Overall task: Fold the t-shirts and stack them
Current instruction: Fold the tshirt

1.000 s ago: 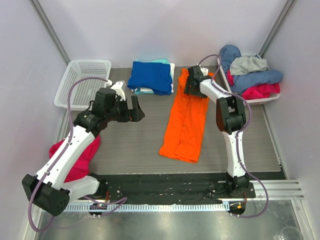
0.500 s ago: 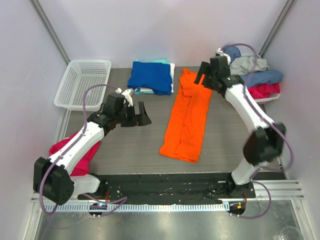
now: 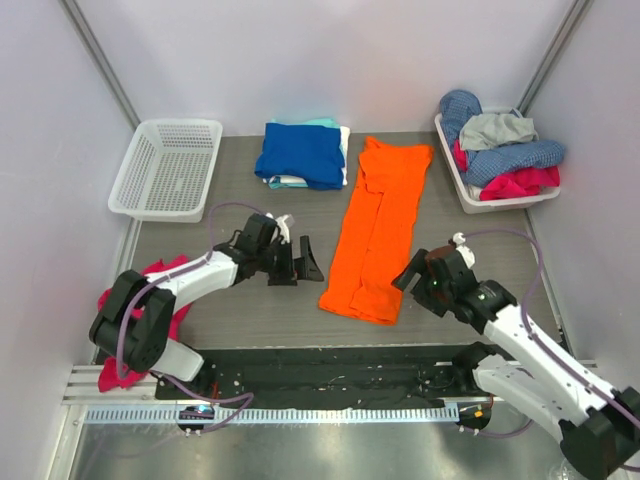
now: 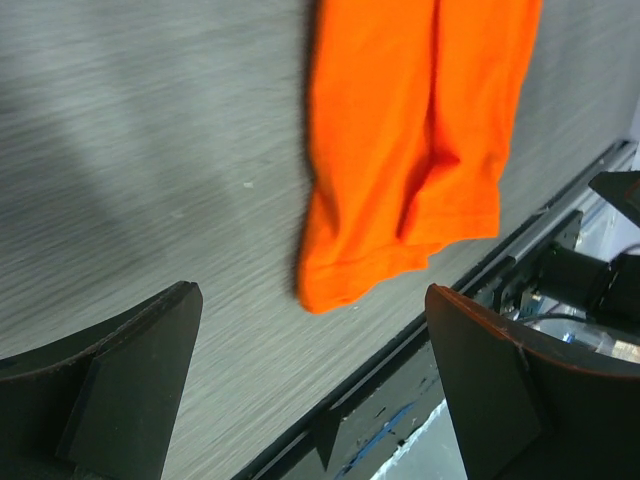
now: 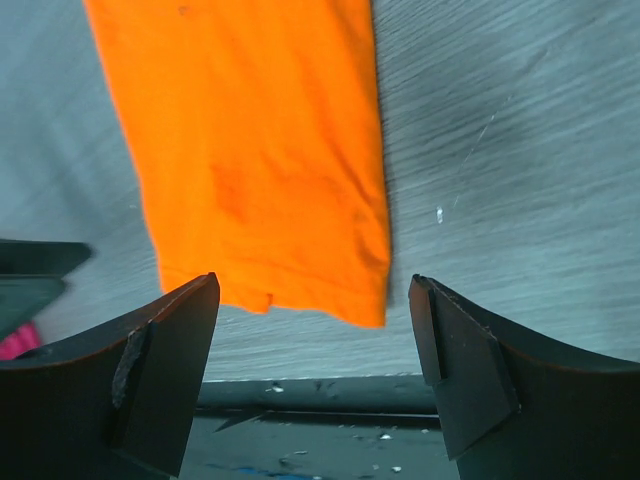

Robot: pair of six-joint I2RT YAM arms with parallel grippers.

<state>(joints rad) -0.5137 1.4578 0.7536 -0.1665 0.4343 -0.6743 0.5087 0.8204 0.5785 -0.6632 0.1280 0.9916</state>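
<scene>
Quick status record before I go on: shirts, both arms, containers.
orange t-shirt: flat on the table centre, folded lengthwise into a long strip, not yet stacked
stack: blue t-shirt on top, pale teal and white edges beneath, far side
left gripper: fingers open, empty, left of the strip's near end
right gripper: fingers open, empty, right of the near end
white basket: far left
bin: far right, heaped with unfolded clothes

Open tabletop (image 3: 470, 225) flanking orange t-shirt (image 3: 378, 240) (stack (image 3: 300, 152) behind)
</scene>
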